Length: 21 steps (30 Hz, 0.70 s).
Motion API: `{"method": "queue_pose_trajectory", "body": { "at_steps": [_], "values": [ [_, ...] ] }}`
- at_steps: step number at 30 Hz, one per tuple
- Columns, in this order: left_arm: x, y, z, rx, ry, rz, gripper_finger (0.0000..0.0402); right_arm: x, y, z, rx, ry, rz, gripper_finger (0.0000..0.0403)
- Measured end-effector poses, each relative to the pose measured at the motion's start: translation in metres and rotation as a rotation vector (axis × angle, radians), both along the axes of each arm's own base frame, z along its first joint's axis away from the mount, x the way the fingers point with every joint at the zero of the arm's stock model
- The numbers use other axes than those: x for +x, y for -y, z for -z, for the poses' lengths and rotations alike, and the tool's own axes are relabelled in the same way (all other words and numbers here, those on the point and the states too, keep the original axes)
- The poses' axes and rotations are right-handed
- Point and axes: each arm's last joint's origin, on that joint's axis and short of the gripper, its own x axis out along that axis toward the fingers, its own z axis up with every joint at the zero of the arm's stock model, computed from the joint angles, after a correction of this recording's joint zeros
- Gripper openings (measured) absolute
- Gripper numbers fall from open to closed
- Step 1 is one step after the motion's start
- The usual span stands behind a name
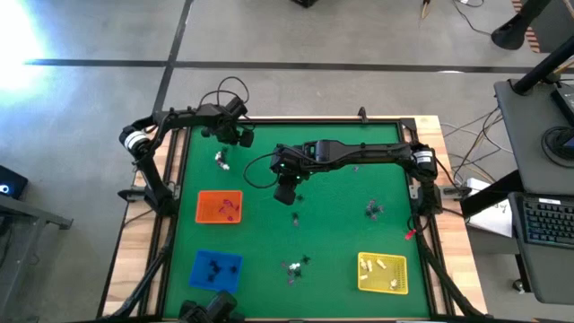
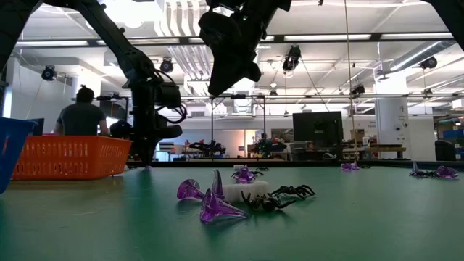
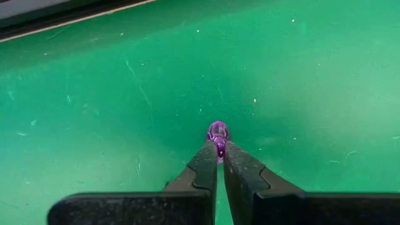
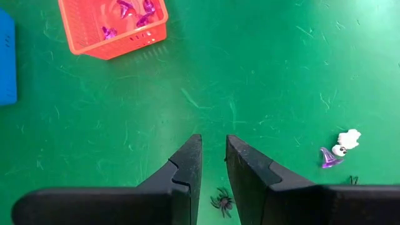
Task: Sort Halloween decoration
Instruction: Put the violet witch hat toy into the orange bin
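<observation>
Both tools differ: left tool (image 3: pixel 219 152) pinches a purple trinket (image 3: pixel 217 133) (half hidden), right tool (image 4: pixel 214 155) slightly parted, empty.

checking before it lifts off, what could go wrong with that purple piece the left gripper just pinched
The left gripper is shut on the purple trinket only at the very fingertips, most of it sticking out past them, so it might slip or flick away on the lift. The orange tray is small, so a release from height could bounce it out. The right gripper hangs open above a black spider mid-table, near the left arm's likely path.
</observation>
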Motion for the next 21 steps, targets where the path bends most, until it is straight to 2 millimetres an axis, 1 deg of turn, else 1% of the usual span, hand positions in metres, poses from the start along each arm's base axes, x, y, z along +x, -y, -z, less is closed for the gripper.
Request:
{"method": "queue_pose_trajectory", "body": {
  "at_steps": [6, 10, 13, 15, 18, 21],
  "values": [
    [0.000, 0.002, -0.002, -0.005, -0.001, 0.010, 0.0001, 0.000, 0.000, 0.000, 0.000, 0.000, 0.000, 0.0063],
    [0.001, 0.005, -0.010, 0.007, 0.019, 0.045, 0.0000, 0.000, 0.000, 0.000, -0.001, 0.000, -0.001, 0.0063],
    [0.001, 0.009, -0.021, 0.026, 0.044, 0.071, 0.0000, 0.000, 0.000, 0.000, -0.001, 0.000, -0.002, 0.0063],
    [0.002, 0.014, -0.029, 0.028, 0.056, 0.128, 0.0000, 0.000, 0.000, 0.000, -0.002, 0.000, -0.002, 0.0063],
    [-0.001, 0.028, -0.041, 0.003, 0.031, 0.199, 0.0000, 0.000, 0.000, 0.000, -0.002, 0.000, -0.003, 0.0063],
    [-0.003, 0.041, -0.057, 0.015, 0.027, 0.264, 0.0000, 0.000, 0.000, 0.000, -0.002, 0.000, -0.003, 0.0063]
  ]
}}
